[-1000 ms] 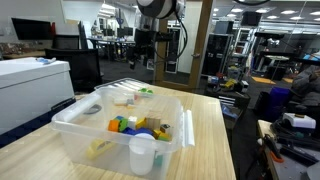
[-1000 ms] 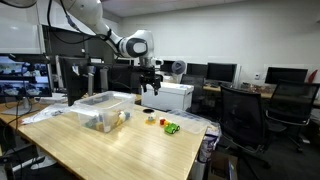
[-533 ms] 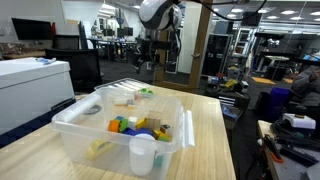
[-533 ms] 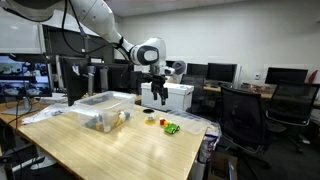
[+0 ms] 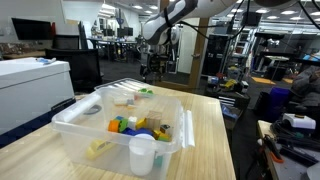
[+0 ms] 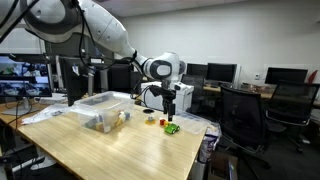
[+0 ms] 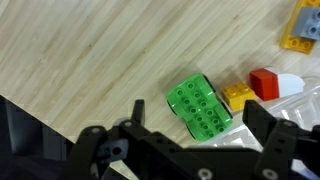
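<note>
Looking down through the wrist view, I see the gripper [image 6: 169, 110] with its dark fingers [image 7: 265, 140] spread as wide as they go, with nothing held between them. Directly under the gap lies a green block [image 7: 203, 108], studs up and turned at a slant on the wooden table [image 7: 90, 50]. The gripper hovers above it. In an exterior view there is clear air between the fingertips and the green block [image 6: 172, 128], so I read no contact.

Just beyond the green block, touching or almost touching its far corner, sits a small yellow block [image 7: 238, 97]. A red block [image 7: 264, 84] lies right beside that, up against a white piece [image 7: 290, 85] whose shape I cannot make out. Further off, at the top corner of the wrist view, are yellow and grey bricks [image 7: 303, 28], cut off by the edge.

Well apart from this cluster, towards the other end of the table, stands a clear plastic bin [image 6: 100, 100]. The bin holds a heap of coloured blocks, and a white cup [image 5: 142, 155] shows at its near wall. I cannot tell whether the cup stands inside or outside. Past the table, black office chairs [image 6: 240, 115] and a row of monitors [image 6: 220, 72] fill the background.
</note>
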`<action>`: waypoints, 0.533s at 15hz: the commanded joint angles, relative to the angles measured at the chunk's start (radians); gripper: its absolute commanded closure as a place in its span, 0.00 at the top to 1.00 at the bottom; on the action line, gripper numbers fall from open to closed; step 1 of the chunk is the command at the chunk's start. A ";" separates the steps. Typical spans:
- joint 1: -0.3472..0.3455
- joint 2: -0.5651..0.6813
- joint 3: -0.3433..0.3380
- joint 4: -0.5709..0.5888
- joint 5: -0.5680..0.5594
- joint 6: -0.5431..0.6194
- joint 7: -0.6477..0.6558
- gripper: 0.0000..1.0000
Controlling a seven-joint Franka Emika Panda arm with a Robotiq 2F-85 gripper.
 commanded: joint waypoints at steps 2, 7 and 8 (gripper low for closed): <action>-0.030 0.147 0.003 0.188 0.030 -0.100 0.036 1.00; -0.028 0.261 0.022 0.381 0.002 -0.213 -0.020 1.00; -0.031 0.268 0.029 0.399 0.002 -0.249 -0.039 1.00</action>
